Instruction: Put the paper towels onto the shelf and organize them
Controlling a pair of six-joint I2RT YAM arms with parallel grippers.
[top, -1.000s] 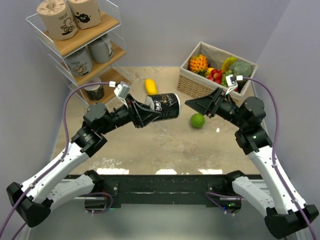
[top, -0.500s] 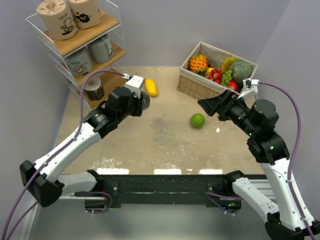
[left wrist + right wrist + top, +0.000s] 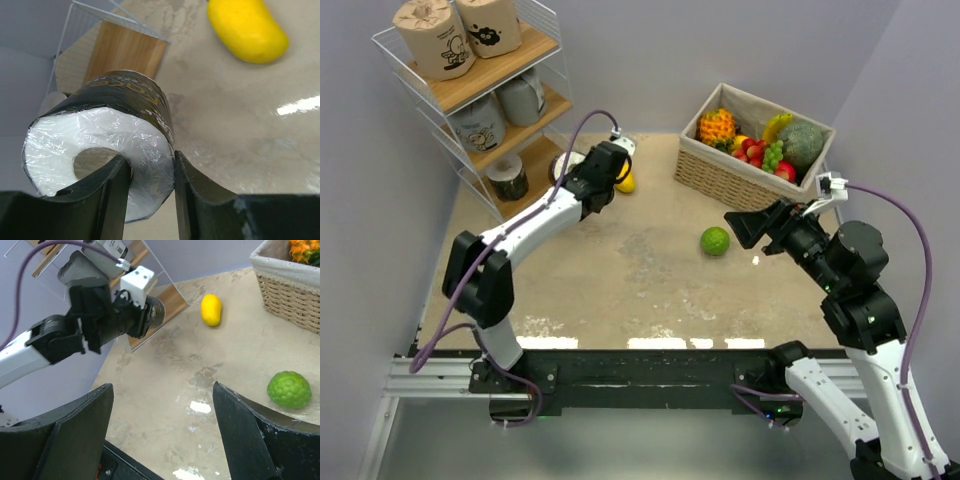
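Observation:
My left gripper [image 3: 572, 172] is shut on a dark grey wrapped paper towel roll [image 3: 563, 166], one finger in its core hole and one outside. In the left wrist view the roll [image 3: 115, 125] hangs just in front of the shelf's bottom wooden board [image 3: 127, 50]. The white wire shelf [image 3: 535, 45] stands at the far left. It holds two tan rolls [image 3: 430, 35] on top, pale grey rolls [image 3: 480, 125] in the middle and a dark roll [image 3: 507, 178] at the bottom. My right gripper [image 3: 735, 225] is open and empty above the table; its wrist view [image 3: 162, 390] shows bare tabletop between the fingers.
A yellow mango [image 3: 626, 183] lies just right of my left gripper. A green lime [image 3: 715, 241] lies mid-table near my right gripper. A wicker fruit basket [image 3: 720, 175] stands at the far right. Walls close in on both sides.
My left arm has stretched far and left with the dark roll, from mid-table to the shelf's bottom tier. My right arm has drawn back to the right.

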